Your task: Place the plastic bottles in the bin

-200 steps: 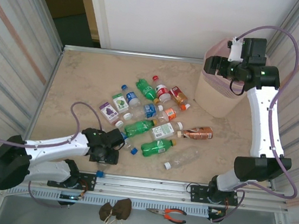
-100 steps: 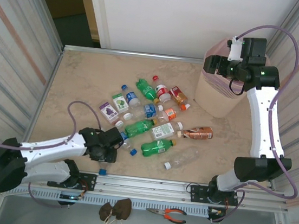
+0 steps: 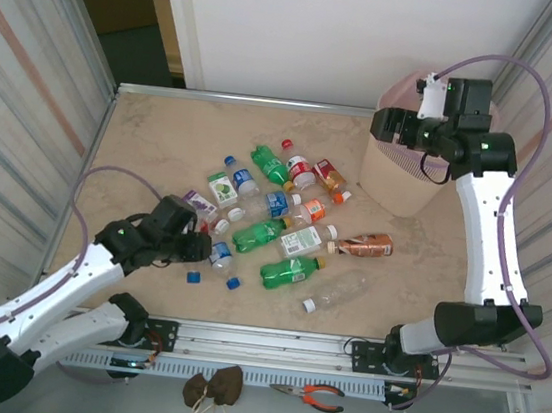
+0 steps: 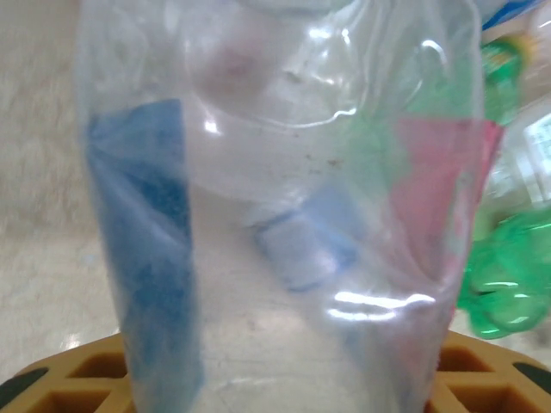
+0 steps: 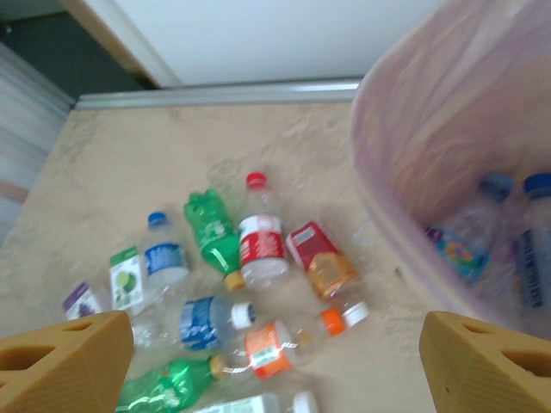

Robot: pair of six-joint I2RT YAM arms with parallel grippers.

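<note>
- Gripping clear bottle [image 4: 275, 215] between left fingers [image 4: 69, 387].
- Spread wide, empty: right fingers [image 5: 60, 361], bin [image 5: 448, 112] beside them.
- Binned at least two bottles [image 5: 469, 237]; roughly a dozen left on tabletop [image 3: 143, 140].

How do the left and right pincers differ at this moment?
The left pincer is shut on a clear bottle with a blue label; the right pincer is open and empty. The left pincer is low over the table; the right pincer is high, at the rim of the bin. Both have yellow-orange fingers.
</note>
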